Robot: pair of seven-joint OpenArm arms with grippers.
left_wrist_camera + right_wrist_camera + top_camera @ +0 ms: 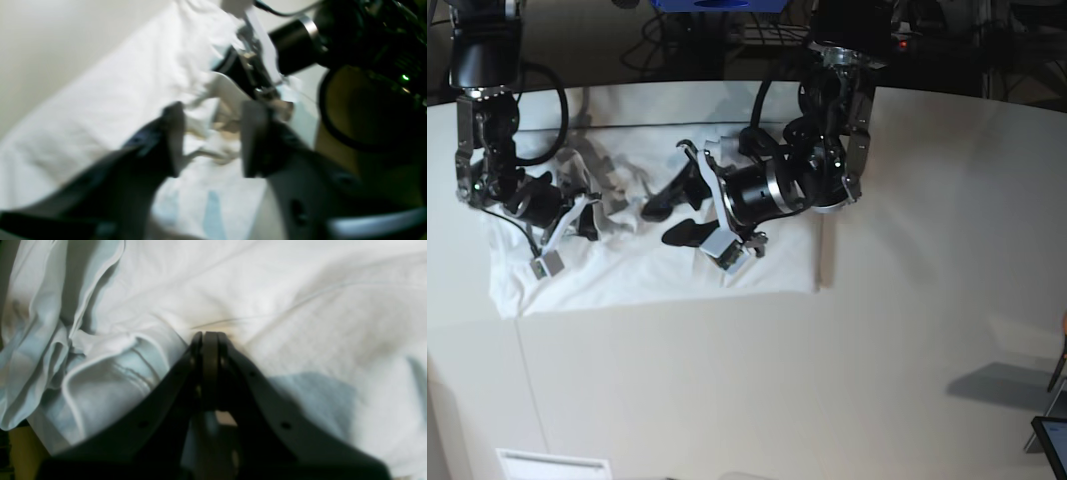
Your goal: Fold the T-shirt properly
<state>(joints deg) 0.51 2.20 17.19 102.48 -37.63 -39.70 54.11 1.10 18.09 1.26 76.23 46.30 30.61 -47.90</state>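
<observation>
The white T-shirt (pixel 647 270) lies spread across the table's far left part, bunched into folds around (pixel 612 190). My left gripper (pixel 657 226) hovers over the shirt's middle. In the left wrist view it (pixel 213 106) stands open, with crumpled cloth (pixel 213 146) showing past the gap and nothing between the fingers. My right gripper (pixel 599 212) is at the shirt's bunched left side. In the right wrist view its fingers (pixel 208 335) are pressed together on a crease of the T-shirt (pixel 300 306), and a rolled hem (pixel 110 373) lies to their left.
The pale table (pixel 877 350) reaches to the right and front of the shirt, with a seam running across it. Dark floor with cables lies behind the table. A tablet corner (pixel 1052 440) shows at the lower right. The right arm's black body (pixel 293 46) is close ahead of my left gripper.
</observation>
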